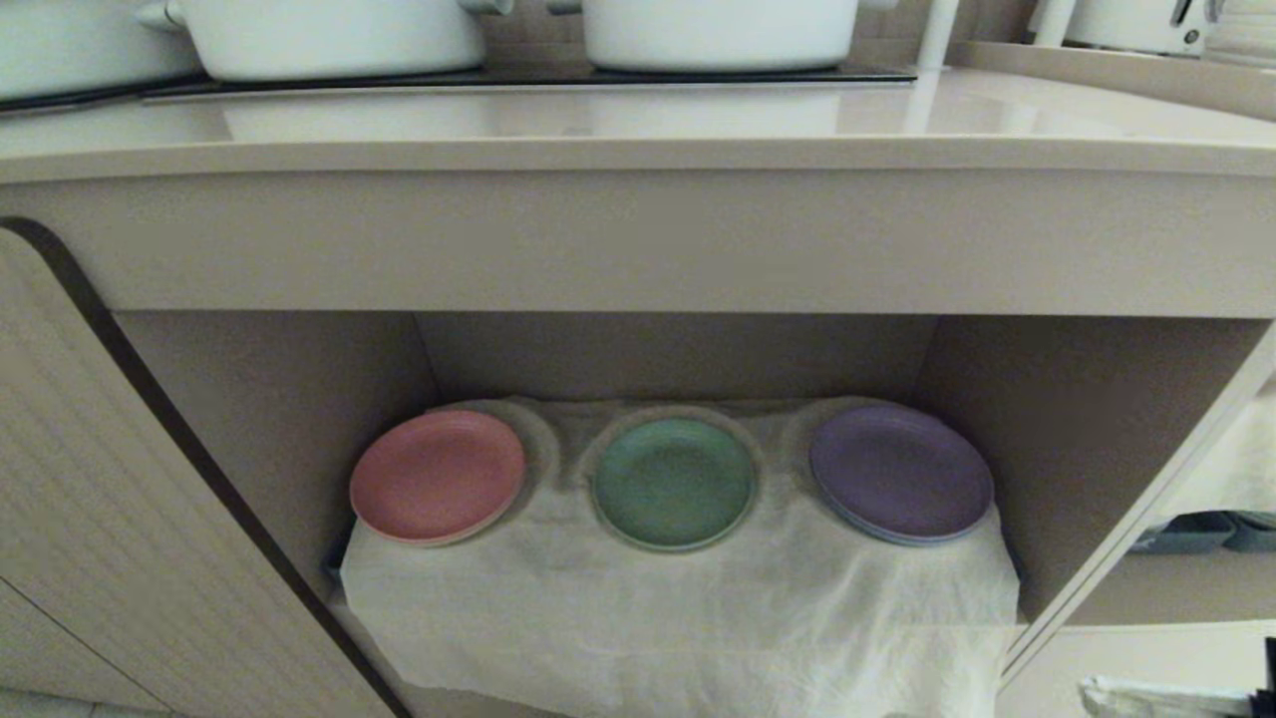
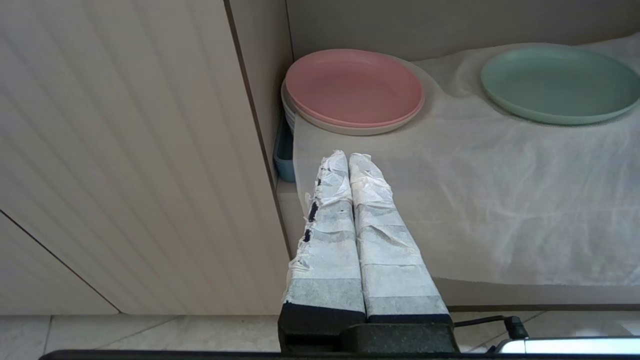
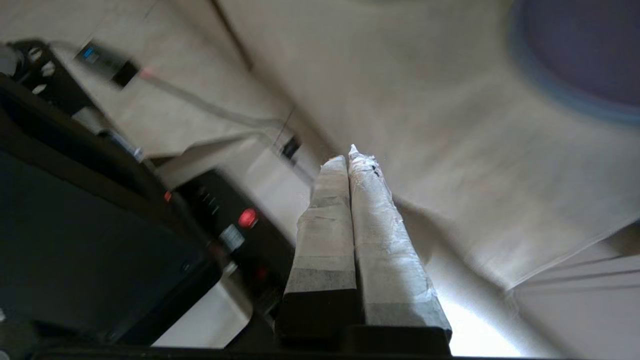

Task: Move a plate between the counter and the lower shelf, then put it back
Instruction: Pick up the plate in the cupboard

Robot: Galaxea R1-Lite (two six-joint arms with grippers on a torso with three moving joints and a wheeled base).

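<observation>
White cloth point(image 1: 688, 608) hanging off the lower shelf point(image 1: 1007, 399), three plates sitting on it.

Measured from the plate point(image 1: 674, 483): pink plate point(image 1: 437, 475) lying left, purple plate point(image 1: 900, 471) right, table point(image 1: 638, 125) standing above. Left claw point(image 2: 348, 159) is hovering pressed shut, empty, before the pink plate; right claw point(image 3: 350, 157) is hanging pinched shut, empty, below the purple plate.

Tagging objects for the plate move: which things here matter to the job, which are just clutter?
In play:
mint-green plate, middle of the lower shelf
counter
right gripper, shut, empty, near the cloth's edge

Just there:
pink plate
purple plate
white cloth
white pots on the hob
left gripper, shut, idle
</observation>
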